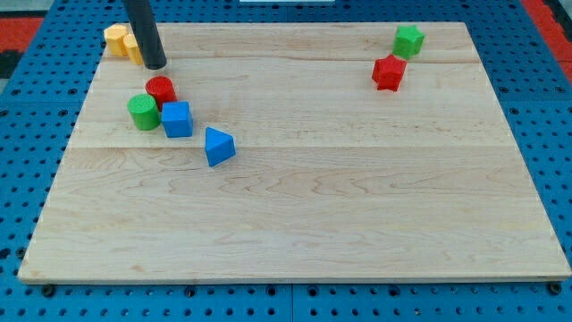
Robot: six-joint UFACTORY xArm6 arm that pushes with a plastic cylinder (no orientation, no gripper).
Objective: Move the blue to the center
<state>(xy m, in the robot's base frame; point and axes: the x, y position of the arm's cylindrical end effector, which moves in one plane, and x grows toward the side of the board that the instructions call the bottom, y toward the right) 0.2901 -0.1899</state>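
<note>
A blue cube (177, 119) sits at the board's left, touching a green cylinder (143, 112) on its left and a red cylinder (162, 90) just above. A blue triangular block (218, 147) lies a little to the lower right of the cube, apart from it. My tip (155, 66) is at the upper left of the board, just above the red cylinder and apart from it, beside the yellow block (121, 40). The rod hides part of the yellow block.
A green block (409, 40) and a red star-like block (389, 72) sit near the board's upper right, almost touching. The wooden board (357, 206) lies on a blue perforated table.
</note>
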